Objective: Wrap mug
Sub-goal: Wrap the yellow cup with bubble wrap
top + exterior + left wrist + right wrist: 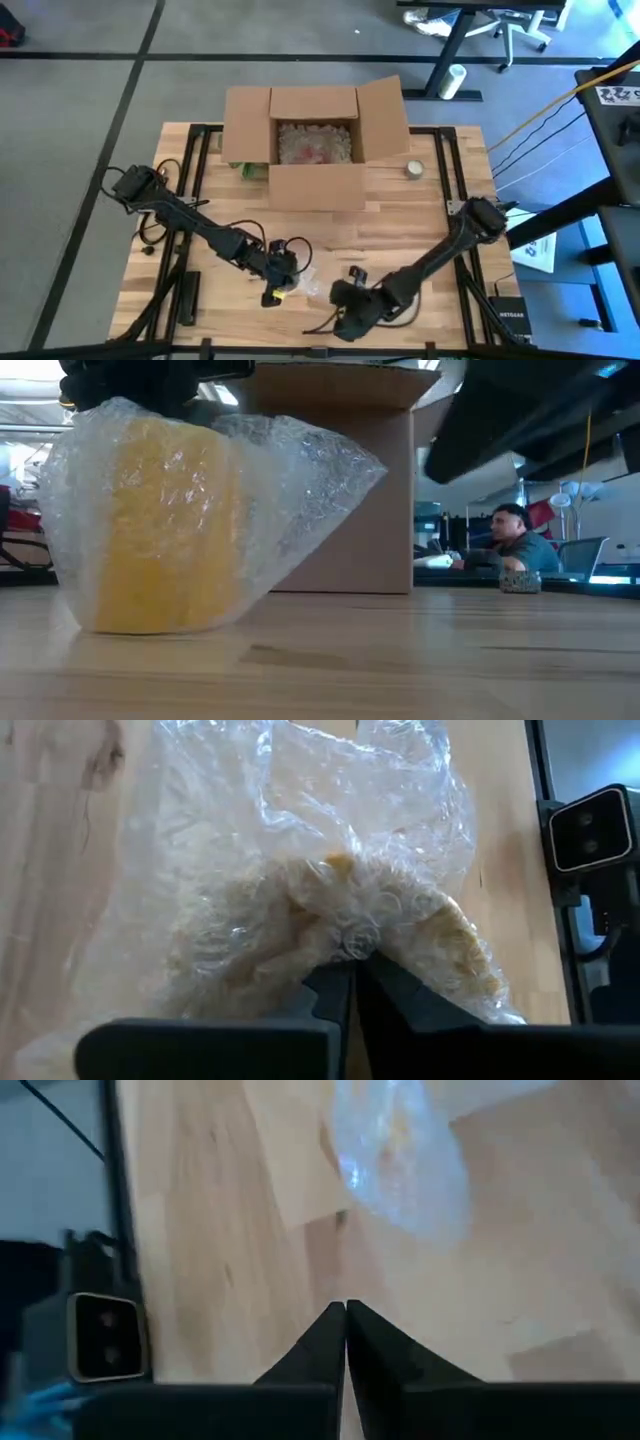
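my left jaws pinch the bubble wrap around the yellow mug at the front of the surface.

my left gripper (352,982) has its jaws closed on a gathered fold of the bubble wrap (300,850), and the yellow mug (165,525) stands upright inside that wrap on the wooden surface (420,225), near the front edge. my right gripper (345,1342) sits just beside it toward the front, apart from the wrap, with its jaws closed on nothing. behind them an open cardboard box (312,140) rests at the back of the surface, with a small roll (414,170) just beside it on my right. a person (510,545) sits in the room beyond.
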